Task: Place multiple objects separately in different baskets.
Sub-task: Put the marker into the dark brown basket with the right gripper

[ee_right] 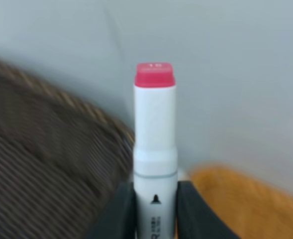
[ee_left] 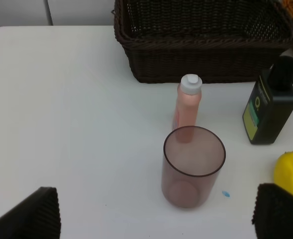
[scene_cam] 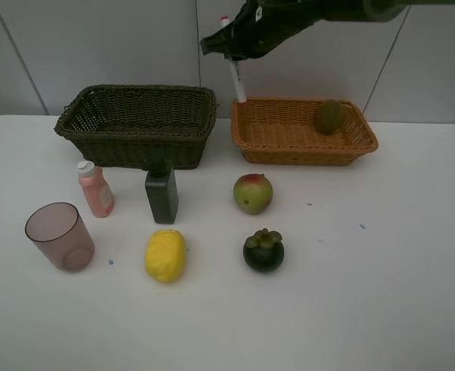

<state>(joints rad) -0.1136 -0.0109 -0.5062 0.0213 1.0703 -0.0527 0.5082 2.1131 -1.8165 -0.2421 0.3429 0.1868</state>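
High above the gap between the two baskets, my right gripper (scene_cam: 232, 52) (ee_right: 156, 214) is shut on a white marker (scene_cam: 237, 83) (ee_right: 155, 134) with a red cap. A brown kiwi (scene_cam: 329, 116) lies in the orange basket (scene_cam: 304, 157). The dark basket (scene_cam: 134, 143) (ee_left: 201, 64) holds nothing I can see. My left gripper (ee_left: 156, 219) is open, hovering near the tinted cup (scene_cam: 59, 236) (ee_left: 193, 167). On the table stand a pink bottle (scene_cam: 96, 189) (ee_left: 188, 107) and a dark green bottle (scene_cam: 161, 193) (ee_left: 270, 107), with a lemon (scene_cam: 165, 255) (ee_left: 291, 169), an apple (scene_cam: 252, 193) and a mangosteen (scene_cam: 263, 250).
A white table (scene_cam: 381, 263) carries everything, and a grey panelled wall (scene_cam: 96, 46) stands close behind the baskets. The left arm does not show in the exterior high view.
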